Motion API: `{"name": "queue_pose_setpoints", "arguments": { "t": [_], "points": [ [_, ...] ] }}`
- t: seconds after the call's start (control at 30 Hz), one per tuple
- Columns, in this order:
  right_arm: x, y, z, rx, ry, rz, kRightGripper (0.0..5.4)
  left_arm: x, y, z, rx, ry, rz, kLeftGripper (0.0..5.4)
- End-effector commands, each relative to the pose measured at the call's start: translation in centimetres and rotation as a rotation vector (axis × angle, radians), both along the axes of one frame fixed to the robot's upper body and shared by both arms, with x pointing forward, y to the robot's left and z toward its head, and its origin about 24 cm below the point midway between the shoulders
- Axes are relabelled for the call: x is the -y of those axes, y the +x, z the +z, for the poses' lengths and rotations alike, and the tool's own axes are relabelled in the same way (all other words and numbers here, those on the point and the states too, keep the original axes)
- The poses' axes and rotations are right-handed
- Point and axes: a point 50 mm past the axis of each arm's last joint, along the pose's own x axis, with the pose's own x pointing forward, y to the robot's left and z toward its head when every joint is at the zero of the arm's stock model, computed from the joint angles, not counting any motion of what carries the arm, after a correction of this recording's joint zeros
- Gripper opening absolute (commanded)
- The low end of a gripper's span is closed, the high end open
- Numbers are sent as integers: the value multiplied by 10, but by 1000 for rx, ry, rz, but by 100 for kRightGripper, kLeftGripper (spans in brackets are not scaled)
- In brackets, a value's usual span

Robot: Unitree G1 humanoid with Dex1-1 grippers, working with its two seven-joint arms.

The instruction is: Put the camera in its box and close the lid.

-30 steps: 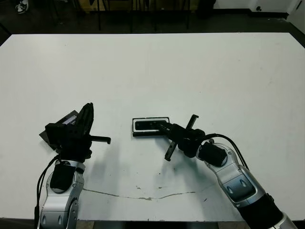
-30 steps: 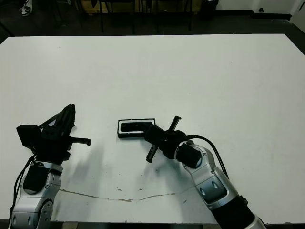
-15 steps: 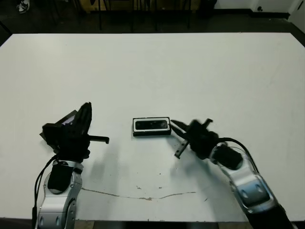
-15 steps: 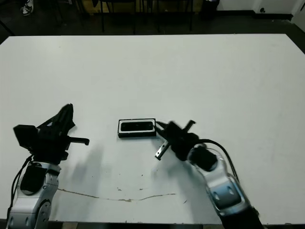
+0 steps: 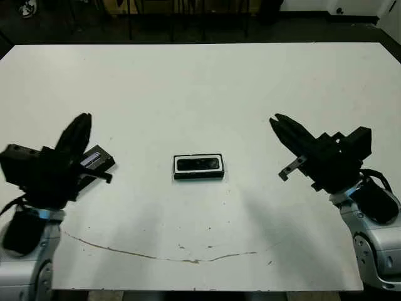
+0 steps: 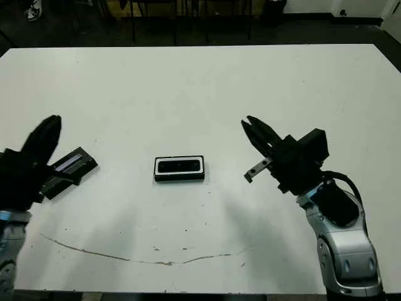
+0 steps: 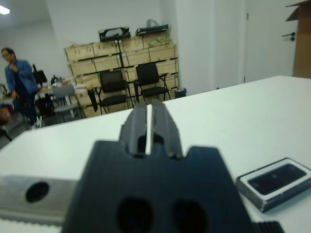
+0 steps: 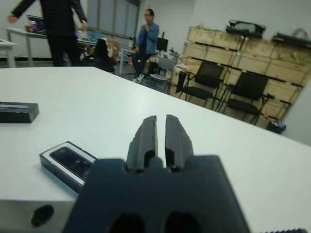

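The box [image 5: 198, 166], a shallow black tray with white lining, lies open at the table's middle front. The slim black camera [image 5: 200, 164] rests inside it. Both also show in the right wrist view, box [image 8: 48, 156] and camera [image 8: 72, 161]. The lid [image 5: 95, 158], flat and black with a pale strip, lies on the table left of the box, well apart from it. My left gripper [image 5: 83, 120] hangs shut above the lid's left side, holding nothing. Off to the box's right, my right gripper [image 5: 274, 120] is raised and shut, also with nothing in it.
A thin brown crack line [image 5: 156, 256] runs along the table's front. Beyond the far table edge stand chairs [image 7: 112, 90] and stacked crates [image 7: 121, 53]. One person [image 7: 17, 80] stands in the room, with one more person [image 8: 146, 36] behind.
The right gripper has pulled back from the box, up and to the right. The left arm has risen and swung left, uncovering the lid. The box has not moved.
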Motion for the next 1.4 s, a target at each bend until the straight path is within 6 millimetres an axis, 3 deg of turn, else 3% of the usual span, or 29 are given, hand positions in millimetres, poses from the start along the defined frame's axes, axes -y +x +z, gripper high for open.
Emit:
{"name": "queue_pose_setpoints", "arguments": {
  "t": [0.03,0.27,0.37,0.67,0.93,1.27,1.4],
  "points": [
    [4,-1,-9,-39,7,-35,2,-9,-1,5,-19,51,-2,0],
    [6,0,-11,-32,-18,-53,2,-35,9,14,-148,180,75,0],
    [6,0,-11,-29,-24,-51,0,-46,14,18,-185,217,89,31],
    [7,1,-12,-30,-25,-51,0,-61,32,18,-439,341,-205,191],
    [9,1,-13,-46,-20,-59,0,-65,44,0,-658,247,-433,338],
    [10,1,-16,-55,-25,-60,0,-75,45,-18,-856,292,-369,526],
    [10,0,-17,-66,-33,-67,0,-79,44,-27,-904,294,-316,539]
  ]
}}
